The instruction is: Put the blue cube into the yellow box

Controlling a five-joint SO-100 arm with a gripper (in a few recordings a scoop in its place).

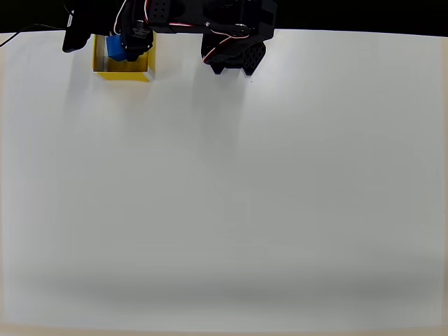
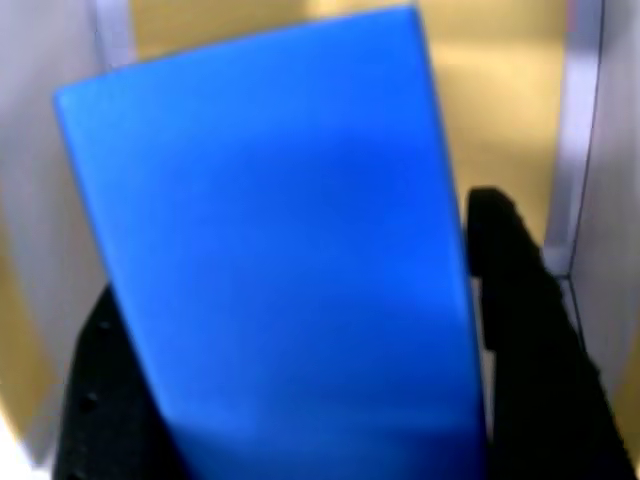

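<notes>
Clamped between the black fingers point(image 2: 520, 330) of the gripper point(image 2: 300, 400), the blue cube point(image 2: 270, 240) is held tilted, close to the lens in the wrist view. Yellow floor and pale rims of the yellow box point(image 2: 500, 110) are seen just behind it. From overhead, the gripper point(image 1: 133, 43) and cube point(image 1: 115, 49) are placed over the box point(image 1: 126, 73), near the far left edge of the white table point(image 1: 245, 196).

This is looking like a lab or test bench: a bare white table point(image 1: 224, 196) is filling the overhead view under even light, a black robot arm point(image 1: 234, 42) with exposed red-and-white wires is sitting at its far edge, darkness lying beyond.
</notes>
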